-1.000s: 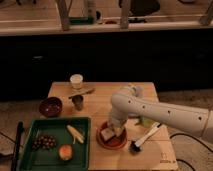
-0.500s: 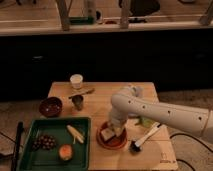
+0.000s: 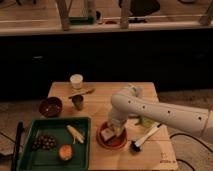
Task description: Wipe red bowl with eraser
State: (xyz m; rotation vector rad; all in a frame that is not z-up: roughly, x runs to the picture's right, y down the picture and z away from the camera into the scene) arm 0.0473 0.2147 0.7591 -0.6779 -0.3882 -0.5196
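Note:
The red bowl (image 3: 116, 142), shallow and orange-red, sits on the wooden table (image 3: 100, 112) near its front edge, just right of the green tray. The eraser (image 3: 106, 134), a pale beige block, lies inside the bowl on its left half. My gripper (image 3: 114, 129) comes down from the white arm (image 3: 150, 107) that reaches in from the right, and it is at the eraser, over the bowl's middle. The gripper hides part of the bowl's back rim.
A green tray (image 3: 30, 150) at front left holds grapes (image 3: 44, 142), a banana piece (image 3: 75, 133) and an orange fruit (image 3: 65, 152). A dark maroon bowl (image 3: 50, 106), a metal cup (image 3: 77, 102), a white cup (image 3: 76, 81) and a white-handled brush (image 3: 145, 137) also stand on the table.

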